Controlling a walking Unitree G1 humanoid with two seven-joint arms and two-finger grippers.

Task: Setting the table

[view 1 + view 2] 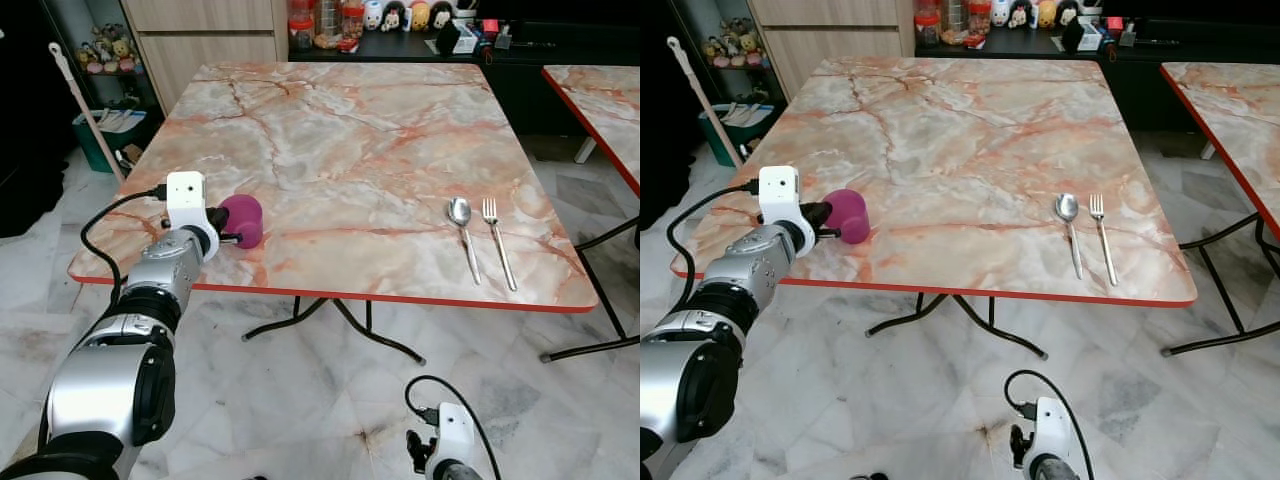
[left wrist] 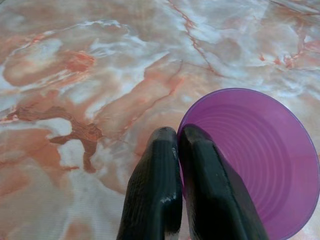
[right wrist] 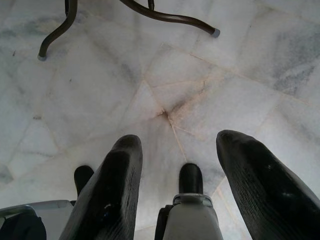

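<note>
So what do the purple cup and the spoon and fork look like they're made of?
Cup: likely plastic, translucent purple, with fine ridges inside and a thin rim pinched by the left gripper. Spoon and fork: probably steel, silvery and shiny.

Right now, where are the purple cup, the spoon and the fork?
purple cup (image 1: 243, 219), left eye view, its side wall.
spoon (image 1: 459, 211), left eye view, its bowl.
fork (image 1: 500, 253), left eye view, its handle.

One purple cup (image 1: 243, 220), one spoon (image 1: 462, 232), one fork (image 1: 497, 237), two marble tables (image 1: 350, 120)
</note>
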